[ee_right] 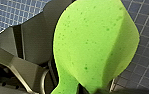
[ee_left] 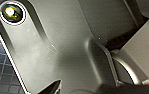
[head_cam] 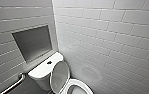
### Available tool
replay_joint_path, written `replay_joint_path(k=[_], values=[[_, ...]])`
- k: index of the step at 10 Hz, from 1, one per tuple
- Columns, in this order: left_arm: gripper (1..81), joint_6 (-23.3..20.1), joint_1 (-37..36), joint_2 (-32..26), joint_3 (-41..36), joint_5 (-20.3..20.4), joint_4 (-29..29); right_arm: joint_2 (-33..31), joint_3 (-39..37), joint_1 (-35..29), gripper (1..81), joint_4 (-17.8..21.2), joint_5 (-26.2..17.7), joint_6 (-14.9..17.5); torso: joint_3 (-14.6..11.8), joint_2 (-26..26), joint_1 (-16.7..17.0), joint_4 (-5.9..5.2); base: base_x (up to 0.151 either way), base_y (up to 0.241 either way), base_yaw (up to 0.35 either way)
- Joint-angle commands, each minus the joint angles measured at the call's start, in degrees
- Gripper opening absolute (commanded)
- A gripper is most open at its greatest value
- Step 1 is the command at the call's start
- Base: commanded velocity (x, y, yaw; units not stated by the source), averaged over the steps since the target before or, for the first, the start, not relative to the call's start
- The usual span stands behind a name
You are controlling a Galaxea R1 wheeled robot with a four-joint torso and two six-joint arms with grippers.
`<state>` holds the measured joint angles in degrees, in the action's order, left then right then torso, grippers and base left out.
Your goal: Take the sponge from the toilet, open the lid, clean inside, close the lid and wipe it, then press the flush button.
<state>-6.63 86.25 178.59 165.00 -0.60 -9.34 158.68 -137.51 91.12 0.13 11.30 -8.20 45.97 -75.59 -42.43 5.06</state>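
- A grey tiled wall (head_cam: 5,37) is on the left in the head view, and a rectangular recessed niche (head_cam: 33,42) with sharp edges is cut into it.
- A metal grab bar (head_cam: 13,83) runs slantwise low on this wall. A strip of grey wall (head_cam: 27,87) lies between the bar and the toilet.
- The white glossy ceramic toilet (head_cam: 43,71) stands in the corner, with its tank just below the lower edge of the niche.
- The small dark round flush button (head_cam: 49,62) sits in the middle of the tank top, with free white surface all around it.
- The oval white lid (head_cam: 60,75) is raised and stands nearly upright in front of the tank, so the bowl rim (head_cam: 82,86) is uncovered. The lower border of the picture cuts the bowl.
- A white tiled wall (head_cam: 110,37) is on the right, near the side of the bowl.
- The left gripper (ee_left: 53,87) is released.
- The right gripper (ee_right: 75,88) is clenched on the small flat bright green sponge (ee_right: 95,45). It pinches one narrow end.
- The wide rounded end of the sponge is free and touches nothing, above a floor of small dark blue square tiles (ee_right: 145,62).
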Motion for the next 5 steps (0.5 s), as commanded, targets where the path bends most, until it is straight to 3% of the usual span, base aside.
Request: replay_joint_path(k=[1, 2, 5], values=[[81.1, -0.31, -0.95, 0.10, -1.33, -4.24, 0.46, -3.92, 8.42, -1.41, 1.0, -1.98, -3.14, -0.15, 0.00, 0.00, 0.00, 0.00, 0.000, 0.000, 0.000], [81.1, -0.22, -0.86, -0.42, -2.57, -4.24, 0.46, -10.10, 18.27, -3.16, 1.0, -2.06, -2.60, -0.15, 0.00, 0.00, 0.00, 0.00, 0.000, 0.000, 0.000], [81.1, -0.22, -0.59, -1.74, -5.82, -4.41, 0.55, -22.82, 36.91, -10.45, 1.0, -1.80, -2.86, -0.15, 0.00, 0.00, 0.00, 0.00, 0.000, 0.000, 0.000]])
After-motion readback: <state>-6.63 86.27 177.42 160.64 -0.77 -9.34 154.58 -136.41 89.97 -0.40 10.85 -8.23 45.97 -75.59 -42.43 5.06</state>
